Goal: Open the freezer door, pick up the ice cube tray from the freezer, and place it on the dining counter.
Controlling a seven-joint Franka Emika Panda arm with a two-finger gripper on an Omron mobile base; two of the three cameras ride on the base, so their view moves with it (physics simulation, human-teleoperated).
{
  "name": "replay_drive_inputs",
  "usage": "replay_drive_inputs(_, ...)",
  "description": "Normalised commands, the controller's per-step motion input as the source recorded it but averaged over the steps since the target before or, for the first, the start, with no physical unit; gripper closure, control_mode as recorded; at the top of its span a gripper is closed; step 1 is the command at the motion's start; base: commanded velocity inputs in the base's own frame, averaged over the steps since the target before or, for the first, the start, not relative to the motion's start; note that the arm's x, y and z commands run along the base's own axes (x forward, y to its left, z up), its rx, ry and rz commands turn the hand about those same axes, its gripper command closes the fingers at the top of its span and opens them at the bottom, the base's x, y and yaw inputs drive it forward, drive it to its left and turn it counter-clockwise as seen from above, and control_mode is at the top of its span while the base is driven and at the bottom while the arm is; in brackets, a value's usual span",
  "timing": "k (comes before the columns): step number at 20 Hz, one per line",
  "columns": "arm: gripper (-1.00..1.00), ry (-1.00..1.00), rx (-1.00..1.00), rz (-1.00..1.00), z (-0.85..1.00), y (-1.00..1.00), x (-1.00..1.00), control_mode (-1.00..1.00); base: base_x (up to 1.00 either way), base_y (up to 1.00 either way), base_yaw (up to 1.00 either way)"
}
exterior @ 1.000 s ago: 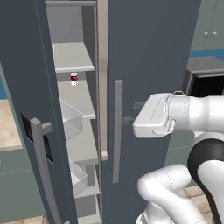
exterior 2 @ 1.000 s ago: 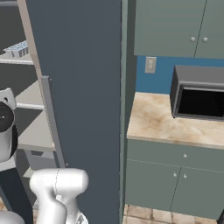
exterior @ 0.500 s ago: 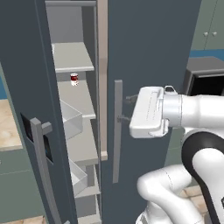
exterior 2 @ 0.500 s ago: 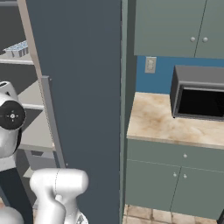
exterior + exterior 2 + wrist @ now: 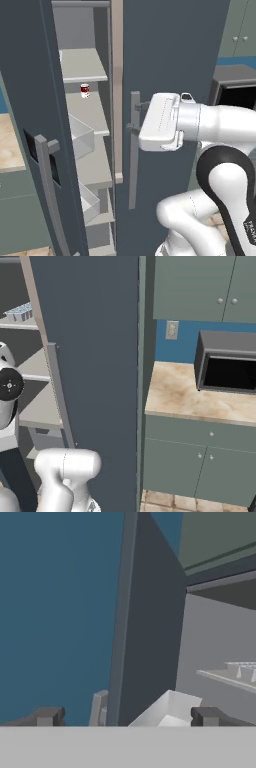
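The freezer door (image 5: 22, 100) stands swung open at the left, its black panel (image 5: 42, 157) and bar handle (image 5: 50, 200) facing me. The freezer (image 5: 82, 65) shows pale grey shelves. The ice cube tray (image 5: 20, 310) lies on an upper shelf; the hand view has the tray (image 5: 242, 671) at the right edge. My gripper (image 5: 142, 120) hovers in front of the closed neighbouring door, just right of the freezer opening. In the hand view the gripper (image 5: 127, 717) is open, with nothing between its fingertips (image 5: 47, 716). The dining counter is out of view.
A plain dark grey door (image 5: 170, 50) with a vertical bar handle (image 5: 134, 160) is right beside my hand. A small red-and-white can (image 5: 85, 90) stands on a freezer shelf above pale bins (image 5: 80, 132). To the right, a microwave (image 5: 227, 363) sits on a beige counter (image 5: 185, 398).
My hand has moved left across the plain door toward the freezer opening. The freezer door and the things on its shelves have stayed put.
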Motion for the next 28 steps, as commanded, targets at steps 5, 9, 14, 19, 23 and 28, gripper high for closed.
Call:
replay_drive_inputs(5, -1.00, 0.00, 0.04, 0.05, 0.06, 0.00, 0.30, -1.00, 0.00, 0.00, 0.00)
replay_drive_inputs(9, -1.00, 0.00, 0.01, 0.07, 0.00, 0.08, 0.37, -1.00, 0.00, 0.00, 0.00)
replay_drive_inputs(14, -1.00, 0.00, 0.00, 0.08, 0.00, 0.36, 0.29, -1.00, 0.00, 0.00, 0.00)
replay_drive_inputs(19, -1.00, 0.00, 0.00, 0.03, 0.00, 0.45, 0.15, -1.00, 0.00, 0.00, 0.00)
replay_drive_inputs(23, -1.00, -0.03, 0.00, 0.01, 0.00, 0.26, 0.22, -1.00, 0.00, 0.00, 0.00)
replay_drive_inputs(28, -1.00, -0.09, 0.00, 0.00, 0.00, 0.21, 0.24, -1.00, 0.00, 0.00, 0.00)
